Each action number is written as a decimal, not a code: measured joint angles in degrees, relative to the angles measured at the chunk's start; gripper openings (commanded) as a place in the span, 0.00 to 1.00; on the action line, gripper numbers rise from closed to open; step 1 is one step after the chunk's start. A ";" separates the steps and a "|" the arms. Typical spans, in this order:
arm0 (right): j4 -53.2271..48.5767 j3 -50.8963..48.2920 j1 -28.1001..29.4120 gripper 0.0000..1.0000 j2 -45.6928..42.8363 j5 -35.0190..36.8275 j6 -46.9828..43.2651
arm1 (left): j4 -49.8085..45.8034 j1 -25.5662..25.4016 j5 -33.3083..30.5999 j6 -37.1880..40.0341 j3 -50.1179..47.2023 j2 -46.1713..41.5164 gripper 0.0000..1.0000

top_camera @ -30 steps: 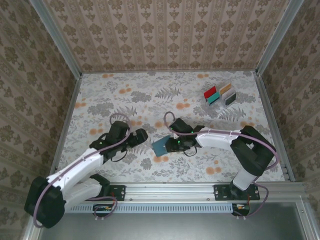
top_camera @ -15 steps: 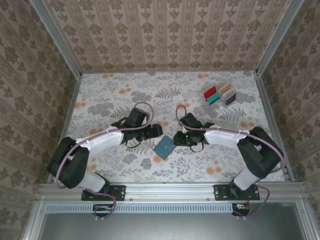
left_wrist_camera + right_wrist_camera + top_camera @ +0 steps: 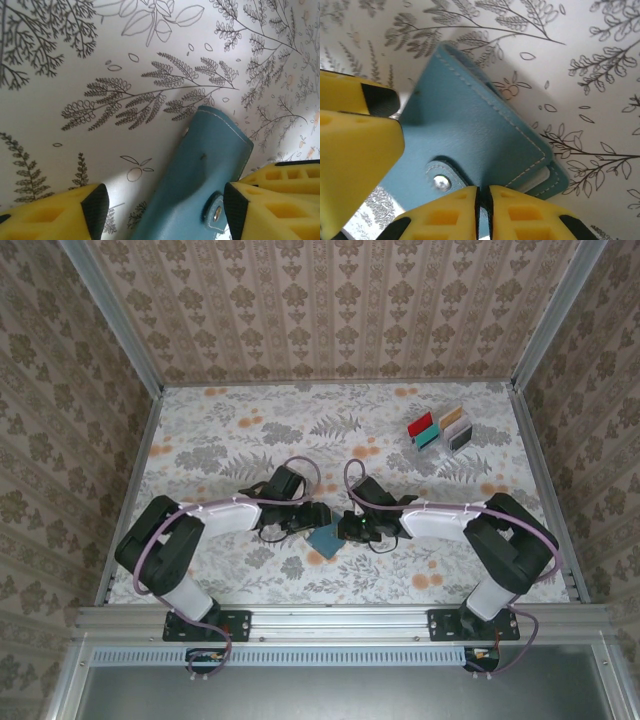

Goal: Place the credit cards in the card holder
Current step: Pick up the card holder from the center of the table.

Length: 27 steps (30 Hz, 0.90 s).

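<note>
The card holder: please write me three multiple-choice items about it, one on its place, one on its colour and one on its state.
1. Where does the card holder lie?
A. against the back wall
B. between the left pincer and the right pincer, near the middle of the table
C. on the base of the left arm

2. What colour is its outer cover?
A. red
B. teal
C. white

3. In what state is it?
A. folded shut, with the strap across the cover
B. spread open, with its pockets showing
C. torn in two

Key:
1 B, because the top view shows the tips of both arms at it.
2 B, because both wrist views show a blue-green cover.
3 A, because the wrist views show the stitched outer cover with the snap strap over it.
</note>
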 measured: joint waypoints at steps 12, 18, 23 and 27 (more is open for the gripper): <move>-1.57 1.70 -0.74 0.16 1.42 1.16 -0.02 | 8.96 -2.38 0.68 -2.14 -6.12 -1.79 0.43; -2.36 2.75 -1.05 0.17 2.12 1.49 -0.02 | 10.08 -3.89 0.87 -4.76 -9.68 -4.96 0.34; -3.06 3.23 -1.05 0.18 2.25 1.95 -0.04 | 11.78 -4.17 0.92 -6.67 -11.56 -7.69 0.25; -3.06 3.26 -1.05 0.19 2.25 2.23 -0.04 | 14.45 -4.17 1.07 -8.35 -13.16 -8.09 0.13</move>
